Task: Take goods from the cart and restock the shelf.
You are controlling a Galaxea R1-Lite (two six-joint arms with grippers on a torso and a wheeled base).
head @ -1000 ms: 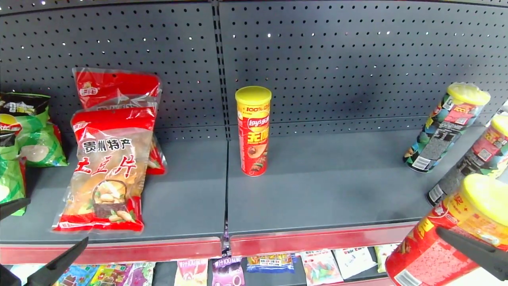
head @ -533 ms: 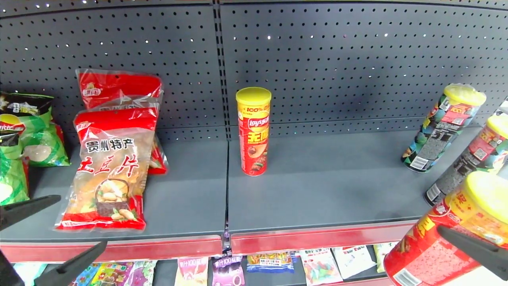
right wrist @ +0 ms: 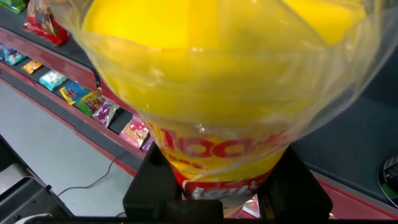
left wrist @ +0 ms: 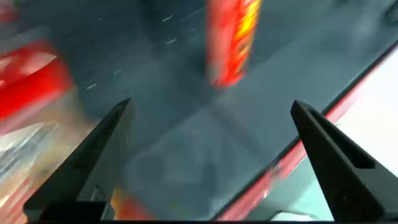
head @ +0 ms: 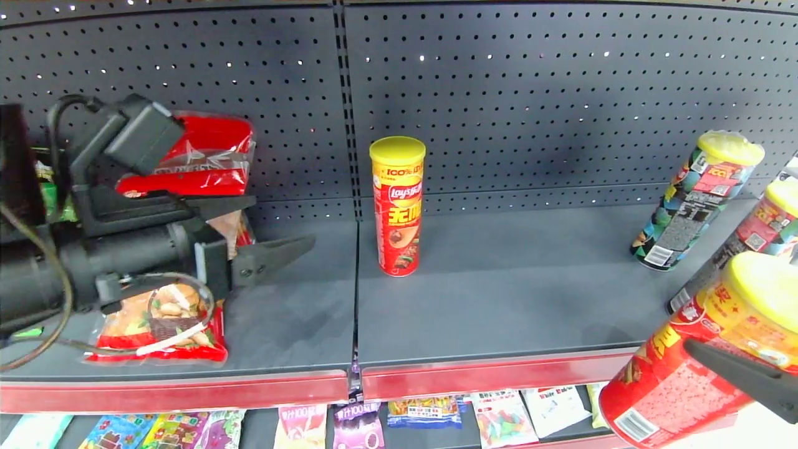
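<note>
Right claw (right wrist: 224,193) grips a can (head: 686,368) off the shelf's (head: 499,299) front edge. Left claw (head: 282,219), spread open, hovers beside bags (head: 162,324); open shelf room lies right of the upright can (head: 397,206).

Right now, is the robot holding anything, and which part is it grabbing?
The right hand grips a can by its sides, below the yellow lid. The left hand is open and empty.

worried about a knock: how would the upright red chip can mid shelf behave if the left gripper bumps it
Tall and narrow on a small base, the red chip can would probably tip if bumped high. Once down, its round body would likely roll on the flat shelf. It looks rigid and probably light.
</note>
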